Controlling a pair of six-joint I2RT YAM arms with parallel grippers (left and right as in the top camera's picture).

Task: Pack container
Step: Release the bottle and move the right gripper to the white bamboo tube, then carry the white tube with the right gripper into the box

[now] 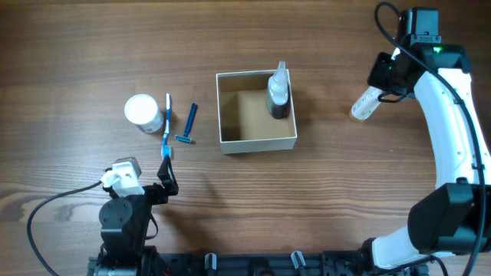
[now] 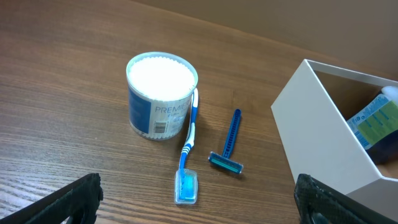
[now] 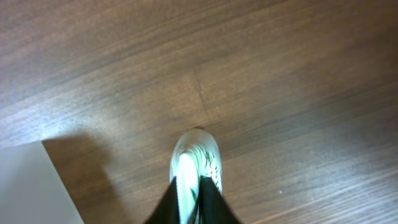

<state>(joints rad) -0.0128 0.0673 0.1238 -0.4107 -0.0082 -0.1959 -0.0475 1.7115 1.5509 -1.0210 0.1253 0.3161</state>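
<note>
Because its white walls are thin cardboard, the container [image 1: 257, 141] mid-table probably weighs little, flexes, and slides if nudged; a wall's rim looks the best hold. The right gripper [image 3: 190, 202] pinches a white tube [image 3: 194, 160] well apart from it, and the left gripper [image 2: 199, 211] hangs spread and empty. The tube's print is unreadable; the bottle [image 1: 279, 90] inside is cut off in the left wrist view.

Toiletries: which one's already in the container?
The dark bottle against the container's right wall. Toothbrush, razor and jar sit left of it; the white tube is off to its right.
</note>
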